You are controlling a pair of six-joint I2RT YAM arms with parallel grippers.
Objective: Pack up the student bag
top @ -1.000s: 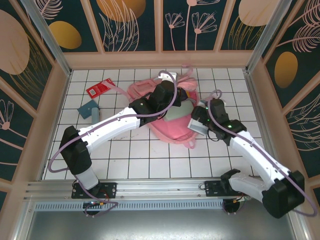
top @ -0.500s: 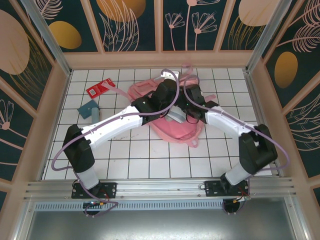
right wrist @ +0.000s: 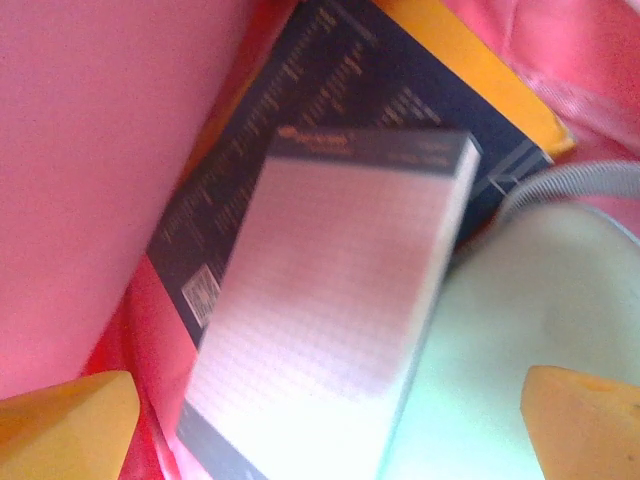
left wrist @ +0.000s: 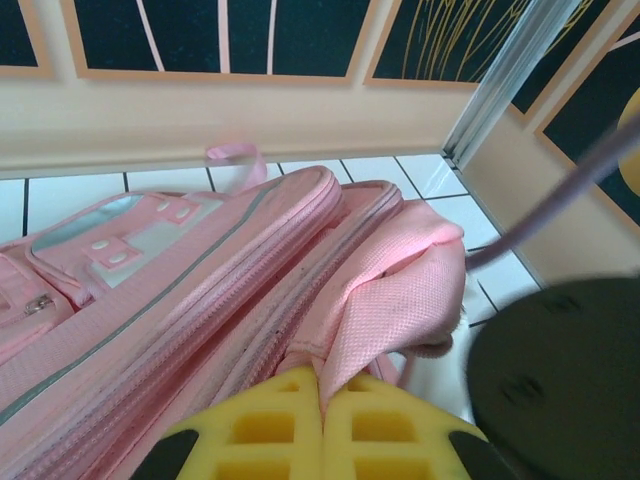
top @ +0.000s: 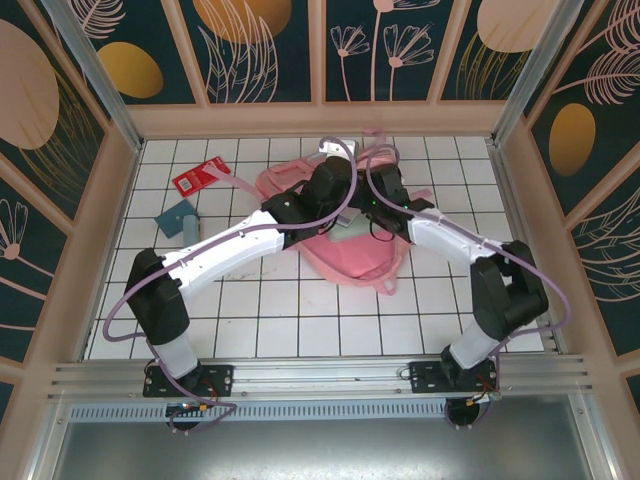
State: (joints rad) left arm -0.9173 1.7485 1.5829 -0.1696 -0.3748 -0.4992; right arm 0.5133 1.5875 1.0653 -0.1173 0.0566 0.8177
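large pink fabric student bag [top: 352, 262] lies toward the far middle of the white tiled surface [top: 270, 320], with both arms reaching over it from either side. the yellow left fingers [left wrist: 265, 435] are pressed together, clamped on a fold of the bag's pink fabric just beside its zip lines. the bag's front pockets and pale strips stretch away toward the back wall.

the yellow right fingers [right wrist: 60, 420] stand wide apart inside the bag's pink interior and grip nothing. between them lies a white grid-patterned pad with a dark edge [right wrist: 330, 300]. it rests on a dark-covered book with an orange border [right wrist: 400, 90]. a pale green object [right wrist: 520, 320], blurred, sits just beside the pad.

on the left of the surface are a flat red packet [top: 200, 177] and a small teal box [top: 178, 217].
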